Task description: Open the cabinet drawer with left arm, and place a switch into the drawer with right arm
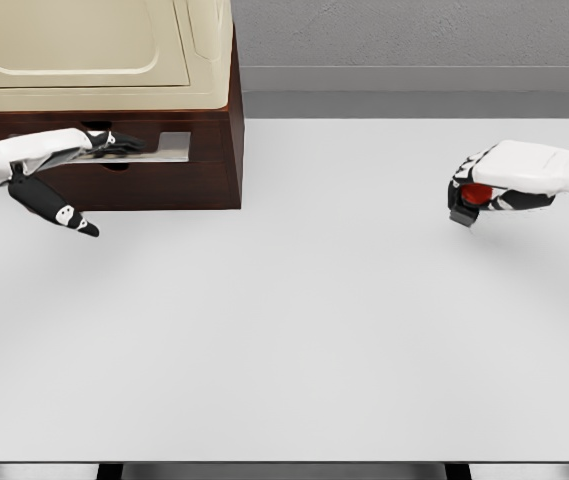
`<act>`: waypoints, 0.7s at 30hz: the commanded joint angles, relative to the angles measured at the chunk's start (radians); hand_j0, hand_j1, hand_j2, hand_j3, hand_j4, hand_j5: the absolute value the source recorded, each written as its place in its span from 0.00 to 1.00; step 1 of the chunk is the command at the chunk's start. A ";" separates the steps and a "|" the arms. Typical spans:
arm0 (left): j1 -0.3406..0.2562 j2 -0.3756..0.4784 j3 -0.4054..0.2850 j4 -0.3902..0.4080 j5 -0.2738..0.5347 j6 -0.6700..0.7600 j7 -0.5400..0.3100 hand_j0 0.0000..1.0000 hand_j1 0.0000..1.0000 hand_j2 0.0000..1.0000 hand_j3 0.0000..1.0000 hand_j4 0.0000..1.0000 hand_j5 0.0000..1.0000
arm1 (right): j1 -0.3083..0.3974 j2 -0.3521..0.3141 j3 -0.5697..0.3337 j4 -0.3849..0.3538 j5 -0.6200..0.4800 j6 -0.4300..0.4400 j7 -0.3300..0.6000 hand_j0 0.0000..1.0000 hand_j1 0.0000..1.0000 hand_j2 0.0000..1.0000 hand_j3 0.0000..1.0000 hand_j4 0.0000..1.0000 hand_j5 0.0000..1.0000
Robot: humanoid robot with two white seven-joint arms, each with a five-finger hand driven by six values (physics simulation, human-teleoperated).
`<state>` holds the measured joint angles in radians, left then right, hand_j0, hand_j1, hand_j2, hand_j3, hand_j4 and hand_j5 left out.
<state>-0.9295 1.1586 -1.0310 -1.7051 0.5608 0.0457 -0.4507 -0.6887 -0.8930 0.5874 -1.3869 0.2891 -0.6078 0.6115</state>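
Observation:
A dark brown wooden cabinet (pixel 214 150) stands at the table's back left, with a cream appliance on top. Its drawer front (pixel 169 148) shows a pale handle. My left hand (pixel 104 145) reaches to the drawer front, fingers hooked at the handle, thumb hanging down below. At the far right my right hand (pixel 484 190) is curled around a switch (pixel 472 196), a dark block with a red button, held just above the table.
The cream appliance (pixel 94 50) sits on the cabinet. The white table (pixel 294 330) spreads between the two hands. A grey wall runs behind.

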 commanded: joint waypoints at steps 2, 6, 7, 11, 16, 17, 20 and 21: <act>0.011 0.021 -0.011 -0.010 -0.021 0.000 -0.014 1.00 1.00 1.00 1.00 1.00 1.00 | -0.018 0.040 0.032 -0.011 -0.005 -0.001 -0.001 0.51 0.51 0.51 0.51 0.51 0.51; 0.012 0.070 -0.011 -0.037 0.008 -0.001 -0.097 1.00 1.00 1.00 1.00 1.00 1.00 | -0.072 0.083 0.077 -0.011 -0.005 -0.003 -0.001 0.51 0.51 0.51 0.51 0.51 0.51; 0.012 0.072 -0.012 -0.045 0.017 -0.001 -0.098 1.00 1.00 1.00 1.00 1.00 1.00 | -0.078 0.089 0.083 -0.014 -0.005 -0.003 -0.001 0.51 0.51 0.51 0.51 0.51 0.51; 0.014 0.101 -0.020 -0.056 0.044 -0.001 -0.098 1.00 1.00 1.00 1.00 1.00 1.00 | -0.104 0.108 0.092 -0.038 -0.005 -0.003 -0.001 0.51 0.51 0.51 0.51 0.51 0.51; 0.028 0.105 -0.023 -0.059 0.060 -0.006 -0.128 1.00 1.00 1.00 1.00 1.00 1.00 | -0.150 0.131 0.137 -0.076 -0.005 -0.003 -0.001 0.51 0.51 0.51 0.51 0.51 0.51; 0.031 0.105 -0.023 -0.059 0.060 -0.004 -0.138 1.00 1.00 1.00 1.00 1.00 1.00 | -0.156 0.134 0.147 -0.076 -0.005 -0.003 -0.001 0.51 0.51 0.51 0.51 0.51 0.51; 0.032 0.119 -0.020 -0.059 0.100 -0.009 -0.160 1.00 1.00 1.00 1.00 1.00 1.00 | -0.183 0.163 0.169 -0.076 -0.005 -0.003 -0.001 0.51 0.51 0.51 0.51 0.51 0.51; 0.034 0.121 -0.018 -0.059 0.102 -0.009 -0.160 1.00 1.00 1.00 1.00 1.00 1.00 | -0.187 0.167 0.169 -0.076 -0.005 -0.003 -0.001 0.51 0.51 0.51 0.51 0.51 0.51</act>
<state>-0.8959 1.2709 -1.0257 -1.7753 0.7594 0.0370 -0.5979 -0.8774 -0.7397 0.7449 -1.4609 0.2898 -0.6141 0.6117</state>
